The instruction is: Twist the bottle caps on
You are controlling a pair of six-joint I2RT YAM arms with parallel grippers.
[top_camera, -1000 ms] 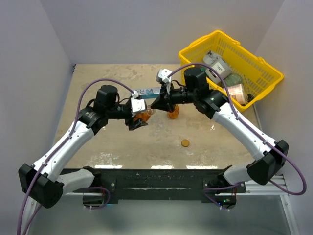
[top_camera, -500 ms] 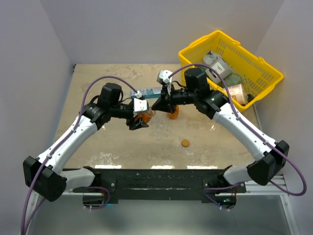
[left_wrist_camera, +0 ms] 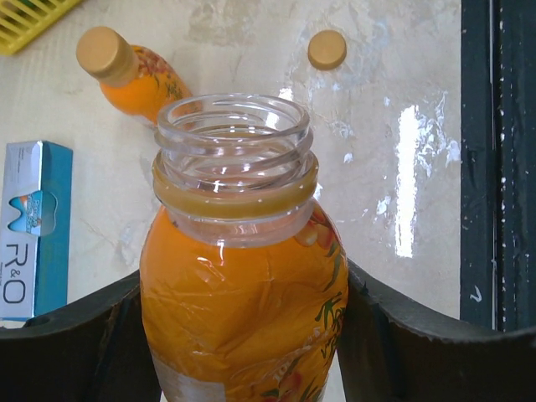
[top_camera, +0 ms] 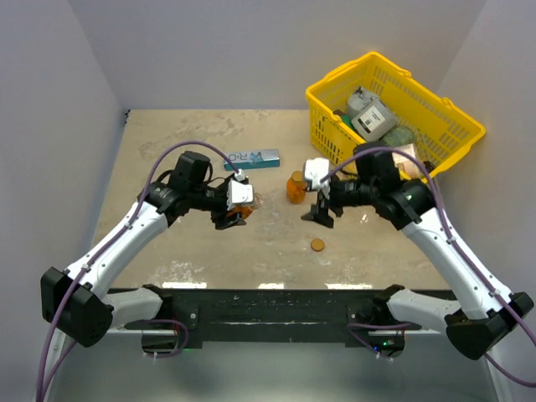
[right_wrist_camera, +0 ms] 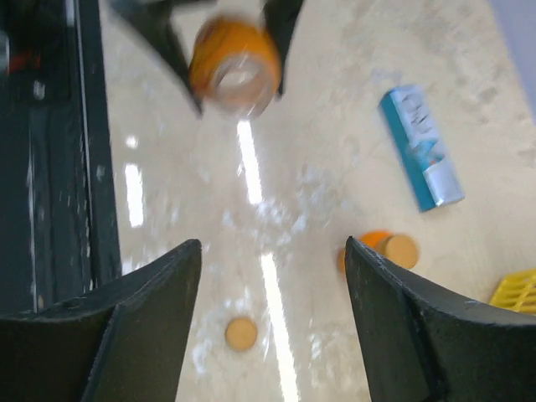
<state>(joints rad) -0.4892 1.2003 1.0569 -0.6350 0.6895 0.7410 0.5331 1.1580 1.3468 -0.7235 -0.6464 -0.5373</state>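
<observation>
Left wrist view gives us the left gripper (left_wrist_camera: 247,335) clamped on the uncapped bottle (left_wrist_camera: 243,285), with a dark finger pressed to each side of its body. From the right wrist we see the right gripper (right_wrist_camera: 272,310) with its fingers spread wide and nothing between them.

We take the blue-and-white box (top_camera: 253,158) as our mark. The held bottle sits just on its near side. The capped bottle (top_camera: 295,186) stands just to its right. The loose cap (top_camera: 317,244) lies on the table (top_camera: 167,134), nearer the arm bases and further right. The yellow basket (top_camera: 456,138) is well off to the right. The right gripper hangs between the capped bottle and the loose cap.

Both arms bend elbows outward, with their wrists pointing in toward each other.

The held bottle is translucent orange, with a clear threaded neck left bare and its mouth turned toward the right gripper. The other bottle wears a flat brownish-orange cap.
</observation>
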